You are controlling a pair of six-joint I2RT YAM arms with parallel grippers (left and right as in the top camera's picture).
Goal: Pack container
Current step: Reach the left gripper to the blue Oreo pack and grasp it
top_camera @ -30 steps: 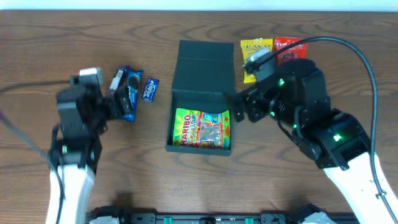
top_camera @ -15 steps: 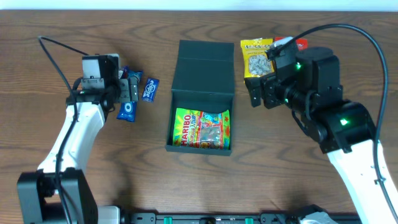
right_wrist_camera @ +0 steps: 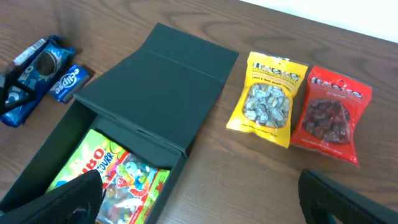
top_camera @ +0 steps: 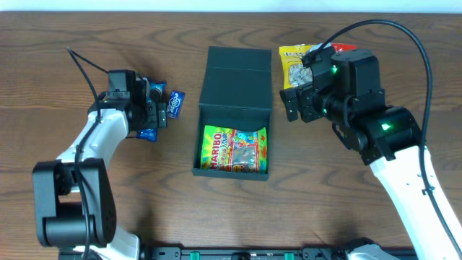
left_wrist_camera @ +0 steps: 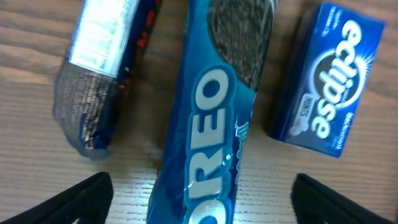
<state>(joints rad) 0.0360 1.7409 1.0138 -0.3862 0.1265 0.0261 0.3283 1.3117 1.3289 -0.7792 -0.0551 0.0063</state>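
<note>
The dark green container stands mid-table with its flap lid folded back. A Haribo bag lies inside. In the right wrist view the container and the bag sit at the left. My left gripper is open, low over a blue Oreo pack, which lies between its fingers. My right gripper is open and empty, above bare table just right of the container; its jaws show in the right wrist view.
A blue Eclipse box and a dark wrapped bar flank the Oreo pack. A yellow snack pack and a red one lie right of the lid. In the overhead view my right arm hides most of the red pack.
My left gripper has swung right and down onto the snacks left of the container. My right gripper has drawn back from the container's right wall towards the yellow pack.
</note>
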